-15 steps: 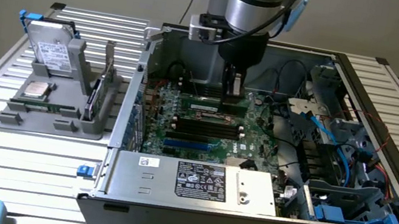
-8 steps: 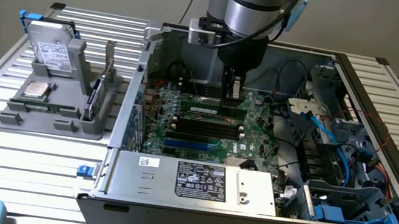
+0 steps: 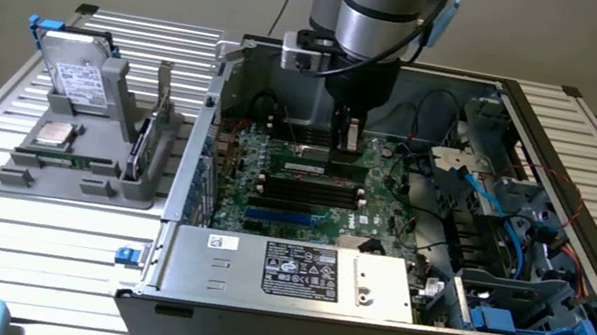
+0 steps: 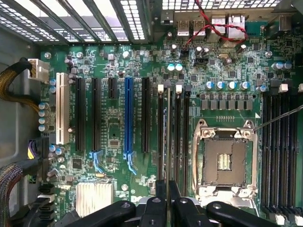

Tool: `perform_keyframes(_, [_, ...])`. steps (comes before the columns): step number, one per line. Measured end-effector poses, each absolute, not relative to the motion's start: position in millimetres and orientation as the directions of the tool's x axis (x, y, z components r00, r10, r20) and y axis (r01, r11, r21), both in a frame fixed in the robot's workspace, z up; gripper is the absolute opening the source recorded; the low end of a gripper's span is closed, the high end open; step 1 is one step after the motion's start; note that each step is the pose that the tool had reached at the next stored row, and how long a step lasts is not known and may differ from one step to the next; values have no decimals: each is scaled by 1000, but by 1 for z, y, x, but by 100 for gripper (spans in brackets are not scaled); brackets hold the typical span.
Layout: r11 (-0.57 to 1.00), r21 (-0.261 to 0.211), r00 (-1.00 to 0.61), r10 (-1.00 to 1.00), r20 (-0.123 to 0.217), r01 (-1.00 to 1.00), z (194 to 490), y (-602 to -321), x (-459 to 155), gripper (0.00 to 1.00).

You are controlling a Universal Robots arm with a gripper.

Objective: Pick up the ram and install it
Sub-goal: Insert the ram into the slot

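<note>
From my station I see the arm reaching down into the open computer case (image 3: 246, 324), which sits on the slatted table (image 3: 5, 226). The end effector (image 3: 348, 139) is deep inside the case, just over the motherboard (image 4: 113, 127). Its fingers (image 4: 156, 208) are drawn narrow and pinch the ram (image 3: 317, 169) by its upper edge.

On my wrist feed the ram (image 4: 168, 137) stands on edge, a thin pale line running out from between the fingers of the end effector (image 4: 167, 191) along the black memory slots (image 4: 179, 137). It is in line with one of them and still above the slots near the middle of the case. It is not yet seated.

Outside the case, on the exterior view's left, a grey holder (image 3: 88, 176) on the table carries a silver hard drive (image 3: 81, 78).
</note>
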State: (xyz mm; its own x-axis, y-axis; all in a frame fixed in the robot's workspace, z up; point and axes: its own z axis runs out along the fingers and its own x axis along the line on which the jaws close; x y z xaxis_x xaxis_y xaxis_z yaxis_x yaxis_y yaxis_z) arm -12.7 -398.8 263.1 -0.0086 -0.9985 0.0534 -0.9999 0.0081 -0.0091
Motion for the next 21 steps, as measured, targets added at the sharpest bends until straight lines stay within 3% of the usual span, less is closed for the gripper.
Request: perform_keyframes(21, [8, -10, -9, -998, 61, -1000, 241, -399, -13, 14])
